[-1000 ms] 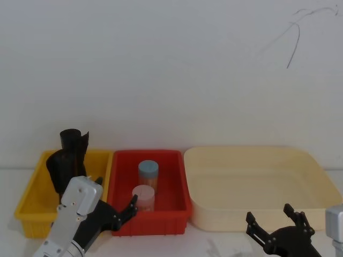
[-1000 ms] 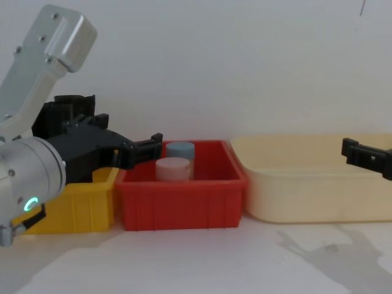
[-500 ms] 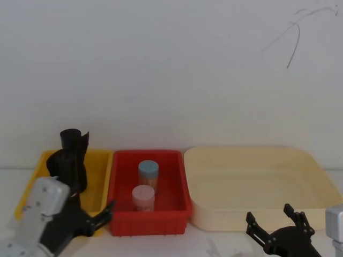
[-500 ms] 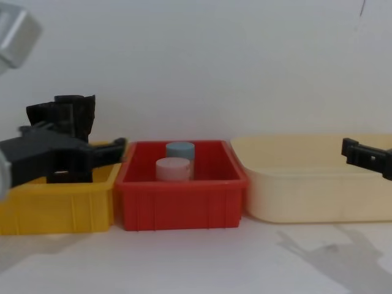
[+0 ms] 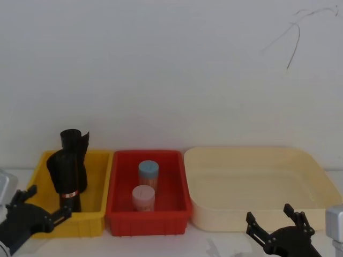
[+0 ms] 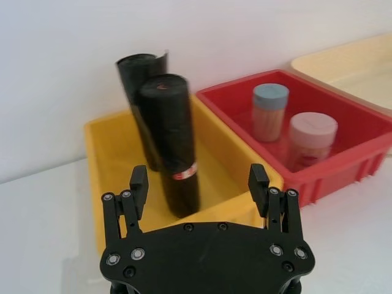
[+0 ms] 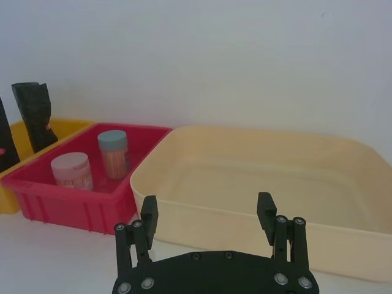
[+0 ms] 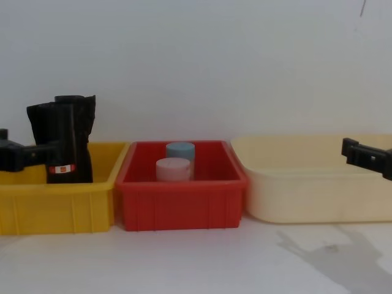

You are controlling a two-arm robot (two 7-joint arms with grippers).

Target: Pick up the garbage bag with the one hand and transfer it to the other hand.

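**Both pincers spread and empty; bag stands in the yellow bin**

Head view: the garbage bag [image 5: 66,176], a glossy black roll with a small red-and-white label low on it, stands upright in the yellow bin [image 5: 99,214] at the left. A second black roll [image 5: 74,140] with a ragged top stands just behind it. The left gripper [image 5: 45,203] sits low in front of that bin, fingers spread, gripping nothing. The right gripper [image 5: 269,222] waits at the bottom right before the cream bin [image 5: 257,155], also spread. The red bin [image 5: 177,211] between them holds a blue-lidded jar [image 5: 148,172] and a pink-lidded jar [image 5: 143,197].

Left wrist view: the left gripper [image 6: 198,180] is wide apart, with the garbage bag [image 6: 173,138] beyond it inside the yellow bin [image 6: 101,131], not touched.

Right wrist view: the right gripper [image 7: 207,213] is spread and empty, facing the cream bin [image 7: 245,138].

Chest view: the garbage bag [image 8: 64,150] rises above the yellow bin's wall, leaning slightly. One finger [image 8: 24,153] of the left gripper reaches in from the left edge at the bag's height, its tip at the bag's edge; whether they touch cannot be told.
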